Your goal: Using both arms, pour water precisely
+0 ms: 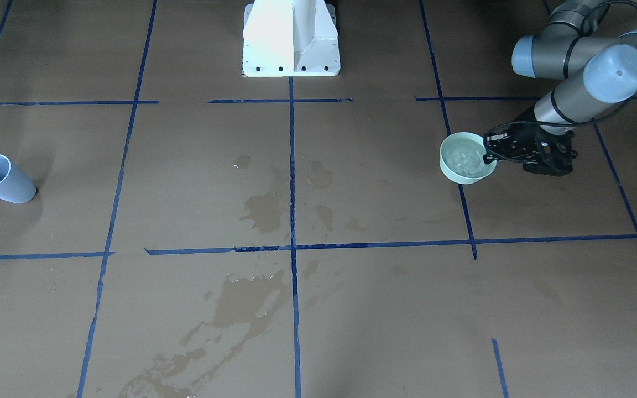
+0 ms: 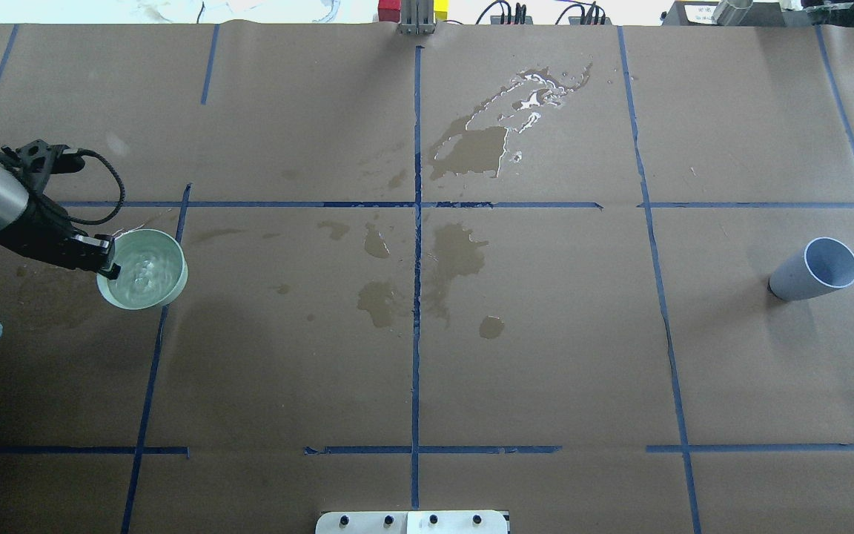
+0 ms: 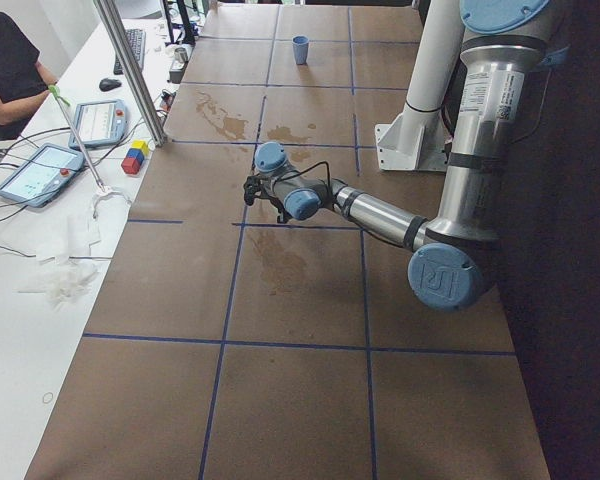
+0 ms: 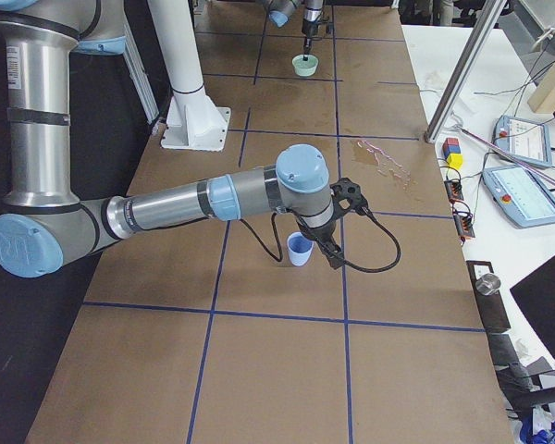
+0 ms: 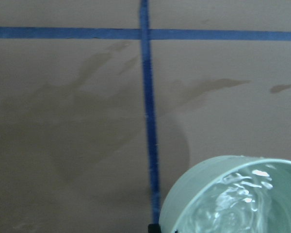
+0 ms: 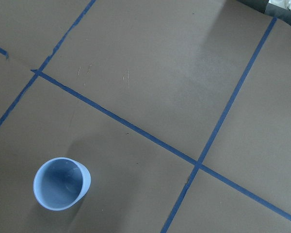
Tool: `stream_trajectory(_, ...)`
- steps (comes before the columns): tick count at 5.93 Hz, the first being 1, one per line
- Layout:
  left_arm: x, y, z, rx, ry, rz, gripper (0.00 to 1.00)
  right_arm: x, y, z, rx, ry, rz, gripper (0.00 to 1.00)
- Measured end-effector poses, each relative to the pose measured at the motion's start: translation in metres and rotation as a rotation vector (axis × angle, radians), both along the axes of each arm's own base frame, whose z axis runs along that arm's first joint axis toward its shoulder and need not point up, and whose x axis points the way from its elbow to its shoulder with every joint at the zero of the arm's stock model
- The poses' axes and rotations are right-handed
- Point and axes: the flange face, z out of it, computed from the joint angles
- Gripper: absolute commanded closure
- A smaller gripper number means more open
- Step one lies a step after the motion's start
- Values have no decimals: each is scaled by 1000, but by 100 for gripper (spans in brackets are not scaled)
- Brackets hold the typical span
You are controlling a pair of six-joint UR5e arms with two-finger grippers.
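My left gripper (image 2: 106,261) is shut on the rim of a pale green bowl (image 2: 175,278) at the table's left side. The same gripper (image 1: 489,156) and bowl (image 1: 454,172) show in the front view. Water (image 5: 242,204) ripples and glints inside the bowl (image 5: 199,199), which is held level. A light blue cup (image 2: 816,268) stands alone on the right side, and it looks empty from above (image 6: 62,183). My right gripper (image 4: 326,248) shows only in the exterior right view, near the blue cup (image 4: 299,249); I cannot tell whether it is open or shut.
Dark wet stains (image 2: 471,152) spread over the brown paper around the centre line (image 1: 263,213). The white pedestal (image 1: 291,38) stands at the robot's edge. A side table holds tablets (image 3: 35,170) and coloured blocks (image 3: 135,157), and a person (image 3: 5,60) sits there.
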Motion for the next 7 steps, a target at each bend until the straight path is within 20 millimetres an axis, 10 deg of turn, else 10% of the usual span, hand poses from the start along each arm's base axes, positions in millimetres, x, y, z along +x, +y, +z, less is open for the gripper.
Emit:
stream_trajectory(3,-51,3,65,54,-31,55,100,0,0,0,0,0,0,0)
stream_trajectory(7,-66,4,116,49,-66,96,100,0,0,0,0,0,0,0)
